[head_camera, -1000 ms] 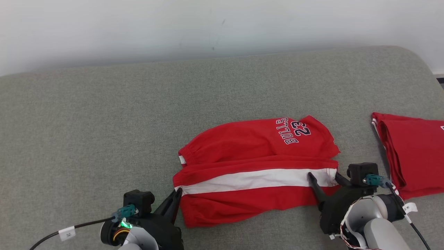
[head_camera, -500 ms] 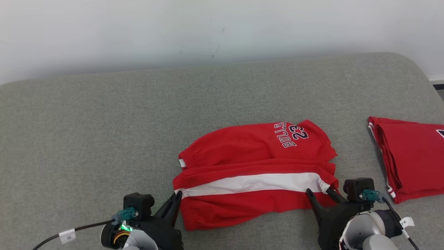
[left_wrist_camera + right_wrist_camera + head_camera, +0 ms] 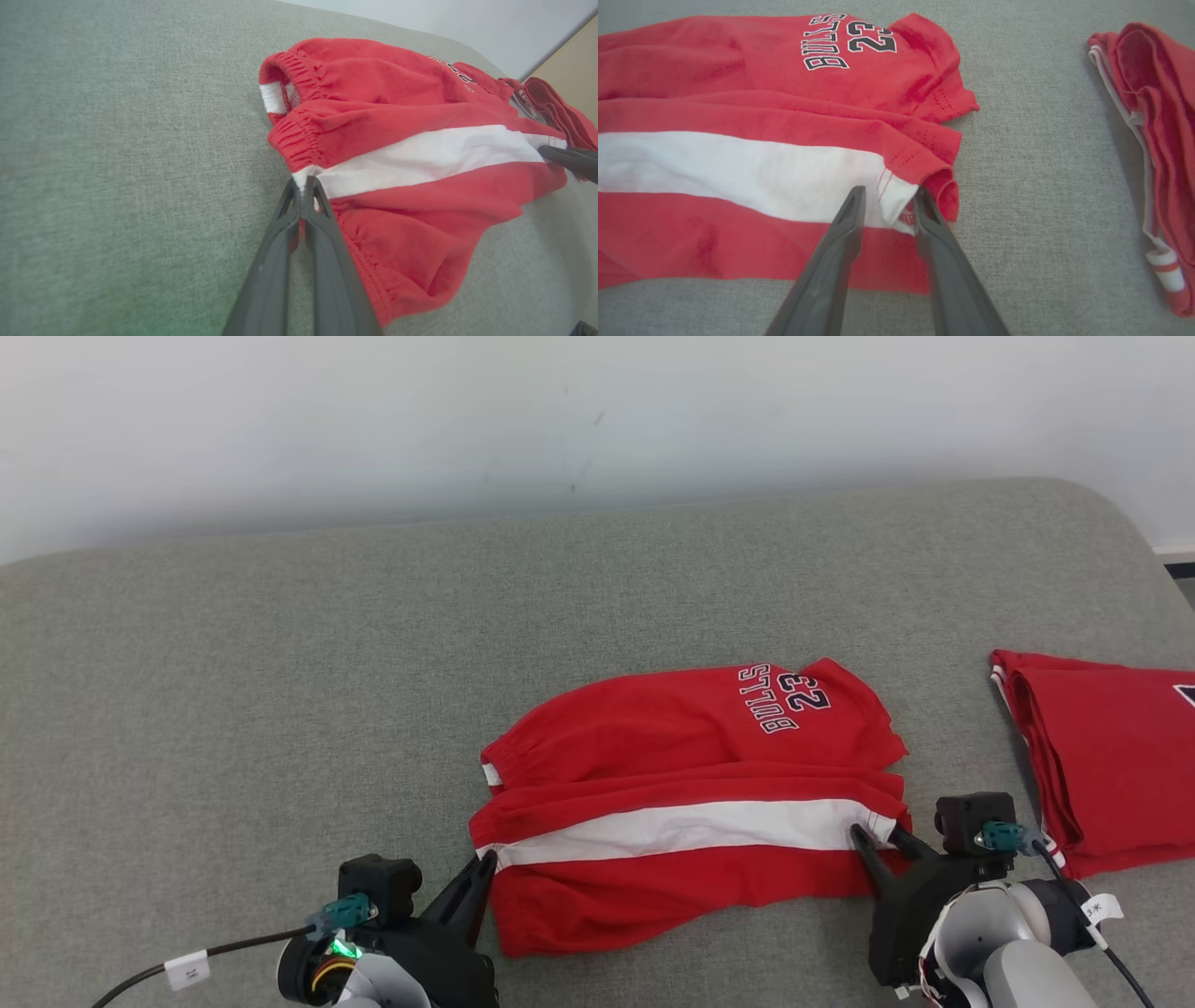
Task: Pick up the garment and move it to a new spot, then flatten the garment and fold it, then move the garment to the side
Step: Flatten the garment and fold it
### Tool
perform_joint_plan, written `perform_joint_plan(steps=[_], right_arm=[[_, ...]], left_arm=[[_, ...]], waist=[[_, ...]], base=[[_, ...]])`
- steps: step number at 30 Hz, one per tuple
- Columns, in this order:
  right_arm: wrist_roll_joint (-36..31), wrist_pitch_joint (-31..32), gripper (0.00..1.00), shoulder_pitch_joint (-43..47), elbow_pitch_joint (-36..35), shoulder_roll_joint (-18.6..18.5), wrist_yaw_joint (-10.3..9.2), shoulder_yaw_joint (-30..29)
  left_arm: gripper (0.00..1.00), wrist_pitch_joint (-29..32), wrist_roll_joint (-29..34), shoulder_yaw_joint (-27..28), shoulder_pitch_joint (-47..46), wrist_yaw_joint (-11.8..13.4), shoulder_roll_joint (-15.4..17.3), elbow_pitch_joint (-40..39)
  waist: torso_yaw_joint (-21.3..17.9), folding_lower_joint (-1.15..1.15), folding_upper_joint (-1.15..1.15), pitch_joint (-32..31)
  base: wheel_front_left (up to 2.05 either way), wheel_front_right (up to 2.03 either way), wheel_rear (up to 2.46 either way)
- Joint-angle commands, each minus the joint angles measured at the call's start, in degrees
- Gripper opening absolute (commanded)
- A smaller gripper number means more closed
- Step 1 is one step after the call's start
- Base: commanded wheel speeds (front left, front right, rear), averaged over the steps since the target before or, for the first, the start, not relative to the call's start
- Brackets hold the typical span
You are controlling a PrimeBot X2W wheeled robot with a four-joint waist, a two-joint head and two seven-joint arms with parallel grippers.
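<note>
Changed: my right gripper (image 3: pixel 875 833) has drawn its fingers in from a wider spread. They now straddle the white hem corner with a gap left, not yet pinching.
Hold: my left gripper (image 3: pixel 485 859) is clamped on the waistband end of the white stripe.
Where: the garment (image 3: pixel 691 747) lies rumpled near centre on the grey cushion (image 3: pixel 280 663), apart from the folded red piece (image 3: pixel 1111 756) at right.
Meaning: I judge both ends almost secured for the lift.

A grey upholstered surface (image 3: pixel 280 691) with a rounded far right corner spans the head view. Two things lie on it. Near the front centre lie rumpled red shorts (image 3: pixel 672 747), doubled over, with a white stripe (image 3: pixel 691 826) and "BULLS 23" lettering (image 3: pixel 784 698). Well apart at the right edge lies a second red garment (image 3: pixel 1111 747), folded and partly cut off.
</note>
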Motion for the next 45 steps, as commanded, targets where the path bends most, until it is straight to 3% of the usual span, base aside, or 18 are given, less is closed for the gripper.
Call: perform_joint_plan(steps=[1, 2, 4, 5, 14, 26, 35, 45], right_arm=[[-0.52, -0.3, 0.49, -0.66, 0.52, 0.04, -0.11, -0.29], [-0.72, -0.24, 0.46, -0.88, 0.95, 0.13, -0.11, -0.46], [-1.25, 0.1, 0.28, -1.09, 1.55, 0.23, -0.11, -0.81], [-1.42, 0.21, 0.0, -1.1, 1.74, 0.31, -0.12, -0.95], [1.95, -0.67, 0.0, 1.22, -1.89, 1.08, -0.11, -2.38], [13.06, -5.68, 0.0, 1.37, -18.43, 1.24, -0.11, -5.47], [11.48, -8.83, 0.0, -3.04, -25.23, -1.82, -0.11, -4.55], [8.31, -12.72, 0.0, -9.96, -25.81, -4.16, -0.11, -2.96]], left_arm=[[0.0, 0.06, -0.38, -0.11, -0.33, 0.23, -0.04, -0.12], [0.0, 0.08, -0.46, -0.17, -0.39, 0.23, -0.08, -0.12], [0.0, 0.03, -0.6, -0.25, -0.47, 0.23, -0.09, -0.13], [0.0, -0.03, -0.68, -0.26, -0.51, 0.23, -0.06, -0.12], [0.0, -2.74, -2.32, 1.48, -0.17, 0.4, -0.07, -1.73], [0.0, -5.95, -6.24, 4.86, -2.62, 0.1, 0.46, -12.61], [0.0, -3.33, -9.29, 6.27, -6.9, -0.02, 2.35, -19.44], [0.0, -2.15, -10.73, 7.02, -11.52, 0.11, 3.74, -21.4]], waist=[[0.13, 0.0, 0.0, 0.08], [0.2, 0.0, 0.0, 0.11], [0.33, 0.0, 0.0, 0.16], [0.38, 0.0, 0.0, 0.16], [0.22, 0.0, 0.0, -0.66], [-0.11, 0.0, 0.0, -1.92], [-0.51, 0.0, 0.0, -2.42], [-1.0, 0.0, 0.0, -3.09]], base=[[0.0, 0.0, 0.0], [0.0, 0.0, 0.0], [0.0, 0.0, 0.0], [0.0, 0.0, 0.0], [0.0, 0.0, 0.0], [0.0, 0.0, 0.0], [0.0, 0.0, 0.0], [0.0, 0.0, 0.0]])
